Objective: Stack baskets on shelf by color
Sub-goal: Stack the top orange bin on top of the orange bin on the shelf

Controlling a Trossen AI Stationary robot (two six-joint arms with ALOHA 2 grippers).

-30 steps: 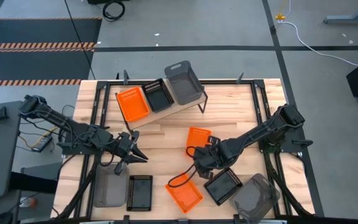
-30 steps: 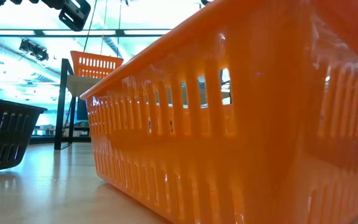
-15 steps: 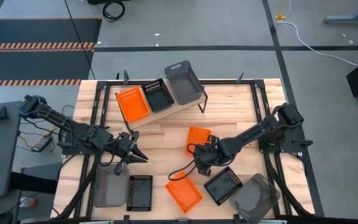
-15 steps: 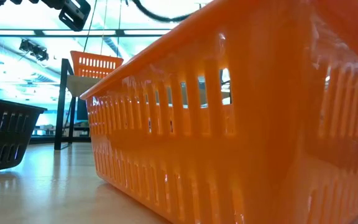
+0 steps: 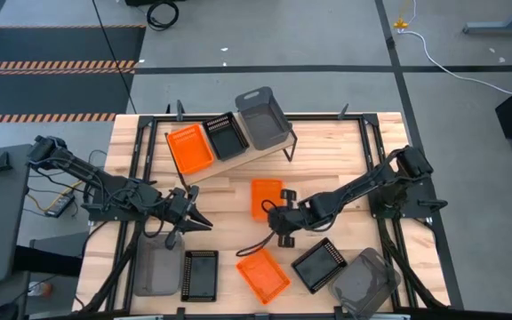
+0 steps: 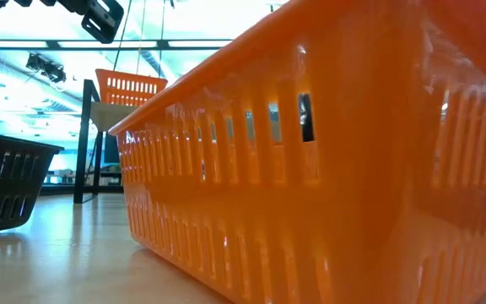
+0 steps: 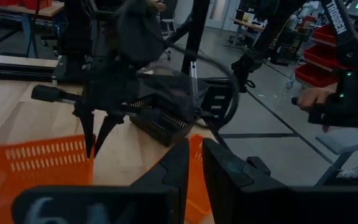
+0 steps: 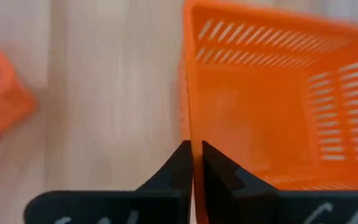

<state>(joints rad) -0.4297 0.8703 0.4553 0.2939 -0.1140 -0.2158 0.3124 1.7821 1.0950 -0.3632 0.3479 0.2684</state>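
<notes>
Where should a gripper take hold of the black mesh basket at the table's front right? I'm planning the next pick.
Grip the black mesh basket by a thin side wall, coming straight down from above: it sits open side up, so the rim is exposed. Choose the wall facing away from the grey basket, which crowds the other side.

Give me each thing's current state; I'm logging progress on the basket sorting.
Right gripper: shut on carried orange basket rim.
Left gripper: slightly open, empty, above the tabletop.
Shelf: holds one orange, one black, one grey basket.
Front orange basket: upright on tabletop.
</notes>
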